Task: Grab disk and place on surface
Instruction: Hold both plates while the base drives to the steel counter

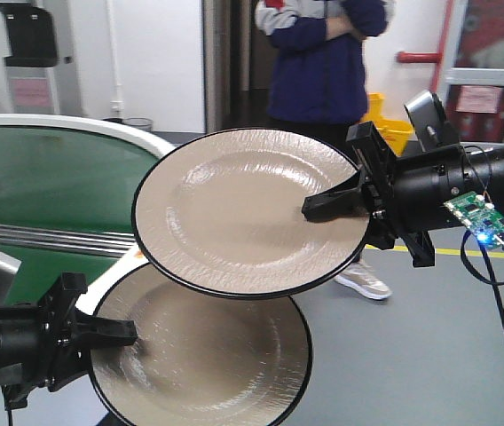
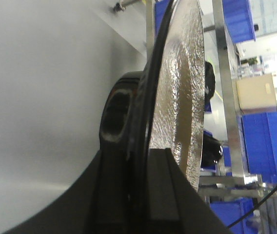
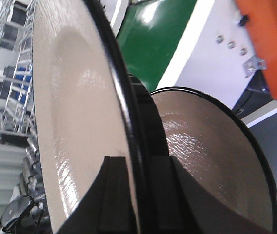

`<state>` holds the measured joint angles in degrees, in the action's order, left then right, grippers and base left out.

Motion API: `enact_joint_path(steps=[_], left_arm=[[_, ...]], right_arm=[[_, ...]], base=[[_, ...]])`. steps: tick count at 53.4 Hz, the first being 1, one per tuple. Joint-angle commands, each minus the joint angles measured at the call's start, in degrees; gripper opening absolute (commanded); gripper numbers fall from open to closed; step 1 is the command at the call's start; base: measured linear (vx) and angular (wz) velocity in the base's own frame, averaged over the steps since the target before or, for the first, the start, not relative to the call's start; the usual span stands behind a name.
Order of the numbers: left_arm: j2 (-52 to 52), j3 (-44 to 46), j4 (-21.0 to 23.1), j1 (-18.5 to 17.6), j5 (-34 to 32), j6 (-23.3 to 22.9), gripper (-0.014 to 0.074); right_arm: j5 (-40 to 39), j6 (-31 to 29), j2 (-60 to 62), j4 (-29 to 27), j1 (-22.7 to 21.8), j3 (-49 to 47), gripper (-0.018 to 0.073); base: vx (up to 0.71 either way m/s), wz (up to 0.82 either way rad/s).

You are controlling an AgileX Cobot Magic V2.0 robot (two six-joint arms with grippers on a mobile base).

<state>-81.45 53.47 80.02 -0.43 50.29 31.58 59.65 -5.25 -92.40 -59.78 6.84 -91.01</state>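
The upper plate (image 1: 243, 213) is beige with a thin black rim, and its face carries fine brushed streaks; the lower plate (image 1: 208, 364) has the same beige, black rim and streaks. The right gripper (image 1: 316, 207) and the left gripper (image 1: 126, 335) are both black. The conveyor belt (image 1: 57, 177) is green with a white edge. The circuit board (image 1: 476, 213) is green with one blue light. The floor (image 1: 429, 337) is grey, crossed by a yellow line (image 1: 447, 251). The person's jacket (image 1: 323, 71) is dark blue. The crates (image 2: 238, 19) are blue.

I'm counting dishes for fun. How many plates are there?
2. The upper plate is pinched by the right gripper; the lower plate, partly beneath it, by the left gripper. No others show.
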Motion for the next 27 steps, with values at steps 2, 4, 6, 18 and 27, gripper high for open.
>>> enact_joint_path(steps=[2, 4, 6, 18, 27], left_arm=[[2.42, 1.87, 6.98, -0.21, 2.17, -0.81, 0.0001], [2.42, 1.87, 6.98, -0.21, 2.17, -0.81, 0.0001], [2.42, 1.87, 6.98, -0.21, 2.17, -0.81, 0.0001], [2.42, 1.87, 6.98, -0.21, 2.17, -0.81, 0.0001], [2.42, 1.87, 6.98, -0.21, 2.17, -0.81, 0.0001]], right_arm=[[-3.02, -0.31, 2.74, -6.51, -0.1, -2.32, -0.0008], [-3.02, -0.31, 2.74, -6.51, -0.1, -2.32, -0.0008], [-3.02, -0.31, 2.74, -6.51, -0.1, -2.32, -0.0008], [-3.02, -0.31, 2.74, -6.51, -0.1, -2.32, -0.0008], [-3.02, -0.31, 2.74, -6.51, -0.1, -2.32, -0.0008]], base=[[0.06, -0.41], [0.08, -0.39], [0.09, -0.38], [0.13, -0.38], [0.18, -0.38]])
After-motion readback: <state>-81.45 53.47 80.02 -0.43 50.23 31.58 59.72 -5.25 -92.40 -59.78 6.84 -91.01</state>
